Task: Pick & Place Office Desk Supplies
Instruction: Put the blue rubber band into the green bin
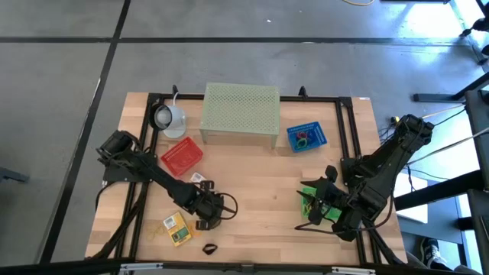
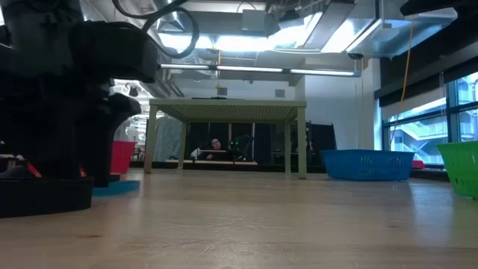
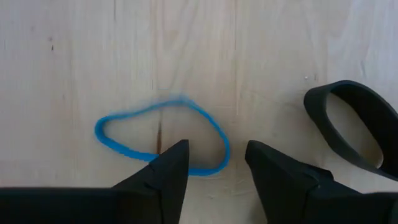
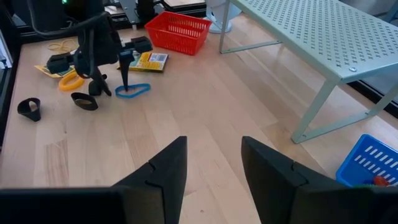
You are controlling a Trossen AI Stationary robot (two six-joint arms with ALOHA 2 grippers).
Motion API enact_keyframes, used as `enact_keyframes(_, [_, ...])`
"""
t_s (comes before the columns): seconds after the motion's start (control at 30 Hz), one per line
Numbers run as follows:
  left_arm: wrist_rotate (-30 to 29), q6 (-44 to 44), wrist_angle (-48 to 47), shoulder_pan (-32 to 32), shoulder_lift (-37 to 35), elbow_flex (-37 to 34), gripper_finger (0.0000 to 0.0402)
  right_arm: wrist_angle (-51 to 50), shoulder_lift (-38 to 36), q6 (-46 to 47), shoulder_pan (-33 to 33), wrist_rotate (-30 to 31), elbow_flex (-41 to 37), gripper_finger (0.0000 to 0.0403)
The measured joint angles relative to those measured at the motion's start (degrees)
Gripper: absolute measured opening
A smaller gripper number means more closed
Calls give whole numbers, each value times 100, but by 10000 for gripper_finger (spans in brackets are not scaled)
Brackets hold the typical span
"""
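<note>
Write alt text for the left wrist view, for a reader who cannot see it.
The left gripper hangs open just above a blue rubber band loop lying flat on the pale wooden table, one finger over the loop's edge. A black band lies beside it on the wood, apart from the blue loop.

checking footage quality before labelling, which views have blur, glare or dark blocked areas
Left wrist view: the blue loop is soft and smeared along its far edge, while the left hand reads sharp. Low view: a dark arm mass fills one side in silhouette, ceiling lights and windows glare. High view: evenly lit. Right wrist view: clear, the pale green stand brightly lit.
</note>
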Motion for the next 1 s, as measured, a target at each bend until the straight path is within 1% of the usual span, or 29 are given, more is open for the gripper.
enact_keyframes(0.13, [47, -46, 34, 6, -27, -11, 122, 0, 0, -2, 0, 37, -2, 153])
enact_keyframes(0.27, [258, -46, 40, 41, -29, -11, 57, 2, 0, -2, 0, 40, -2, 153])
enact_keyframes(0.33, [292, -46, 38, 64, -29, -11, 23, 2, 0, -2, 0, 40, -2, 153])
enact_keyframes(0.37, [284, -52, 40, 73, -29, -11, 12, 2, 0, -2, 0, 41, -2, 153])
enact_keyframes(0.5, [-16, 46, 4, 67, -34, 52, 5, 2, 0, -2, 0, 58, -2, 153])
enact_keyframes(0.6, [-186, 436, -157, 66, 3, 333, 2, 6, 0, -4, 0, 132, -2, 153])
enact_keyframes(0.63, [-338, 581, -188, 71, 30, 447, 2, 8, 0, -2, 0, 204, -2, 153])
enact_keyframes(0.7, [-558, 845, -99, 98, 25, 779, 3, 26, 0, -2, 0, 401, -2, 153])
enact_keyframes(0.83, [-1205, 1105, -55, 53, -1, 1471, 2, 63, 0, -3, -4, 696, -2, 153])
enact_keyframes(1.0, [-1739, 1143, 296, 31, -9, 2287, 3, 123, 2, -11, -15, 656, -2, 153])
